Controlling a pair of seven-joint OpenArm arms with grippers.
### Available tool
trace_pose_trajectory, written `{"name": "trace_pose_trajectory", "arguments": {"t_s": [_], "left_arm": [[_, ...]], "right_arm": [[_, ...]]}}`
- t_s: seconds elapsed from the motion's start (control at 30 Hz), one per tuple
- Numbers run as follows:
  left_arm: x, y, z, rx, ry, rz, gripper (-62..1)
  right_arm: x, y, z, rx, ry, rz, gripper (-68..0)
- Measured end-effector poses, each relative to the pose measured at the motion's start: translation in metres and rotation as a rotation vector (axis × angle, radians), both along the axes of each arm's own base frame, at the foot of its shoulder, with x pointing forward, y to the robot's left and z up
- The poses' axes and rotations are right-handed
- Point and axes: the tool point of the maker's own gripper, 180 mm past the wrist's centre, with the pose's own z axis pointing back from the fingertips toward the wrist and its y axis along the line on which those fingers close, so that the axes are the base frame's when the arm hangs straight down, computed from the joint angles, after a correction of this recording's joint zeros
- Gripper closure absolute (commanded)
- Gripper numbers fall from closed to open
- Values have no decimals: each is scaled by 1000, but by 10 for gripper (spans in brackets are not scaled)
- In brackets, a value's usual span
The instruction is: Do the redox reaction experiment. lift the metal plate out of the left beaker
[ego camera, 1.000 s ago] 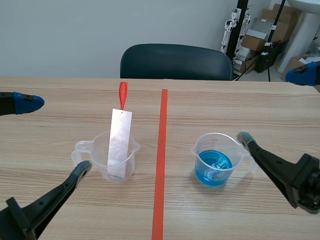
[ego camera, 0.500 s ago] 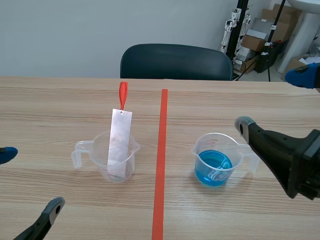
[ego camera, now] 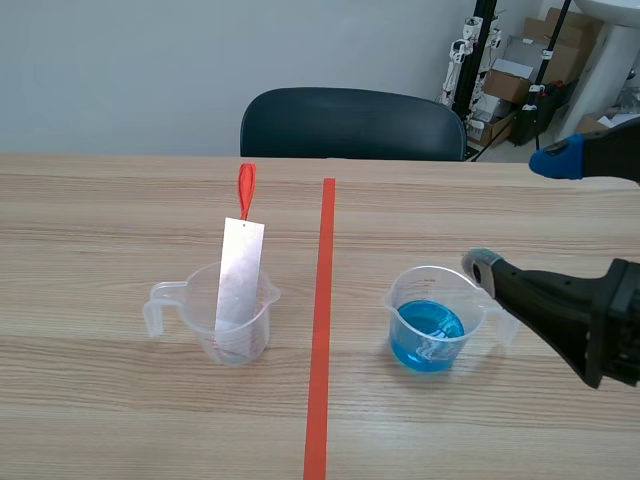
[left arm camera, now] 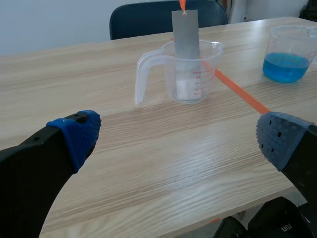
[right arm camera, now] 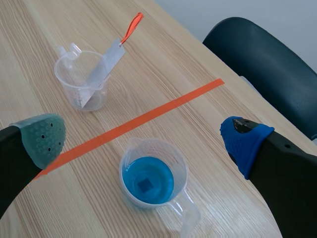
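We see metal plate (ego camera: 240,275) leaning in left beaker (ego camera: 215,325), red tab up | left gripper (left arm camera: 178,139) spread wide, empty, near table (left arm camera: 148,198) edge, bare wood ahead | right gripper (right arm camera: 143,139) spread, empty, over blue beaker (right arm camera: 148,181).

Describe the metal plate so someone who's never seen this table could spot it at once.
On the wooden table, look to the side of the orange-red tape line away from the beaker of blue liquid. There a clear beaker stands, and the metal plate leans in it, rising past its rim. It is the only flat silvery strip, with a red tag at its upper end.
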Motion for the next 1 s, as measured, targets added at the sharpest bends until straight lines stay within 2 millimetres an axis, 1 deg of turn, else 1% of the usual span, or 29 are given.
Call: {"name": "trace_pose_trajectory", "arguments": {"t_s": [0.07,0.13,0.2,0.23,0.33,0.43,0.53,0.6,0.7,0.87,0.93,1.0], "left_arm": [[-6,3,-11,-7,20,38,-623],[-10,2,-22,-12,24,56,-623],[-10,-1,-34,-15,33,61,-623],[-9,-1,-37,-22,24,75,-623],[-4,-2,-34,-47,-41,85,-623],[1,-2,-37,-53,-52,81,-623],[5,-9,-42,-49,-43,31,-623],[10,-10,-42,-48,-52,27,-623],[16,-10,-39,-48,-72,25,-623],[23,-12,-32,-54,-106,18,-623],[26,-14,-28,-56,-125,12,-623],[30,-15,-24,-58,-142,9,-623]], "right_arm": [[2,-1,1,14,4,4,-679],[5,-4,4,32,-5,-1,-679],[9,-8,7,85,1,-11,-679],[10,-10,7,106,12,-12,-679],[10,-11,3,184,58,-14,-679],[9,-8,-8,202,97,5,-679],[15,-4,-12,231,100,4,-679],[20,-3,-15,252,106,9,-679],[29,-3,-22,272,114,-10,-679],[39,4,-45,211,159,-5,-679],[41,10,-45,219,158,11,-679],[39,17,-45,239,171,47,-679]]}}
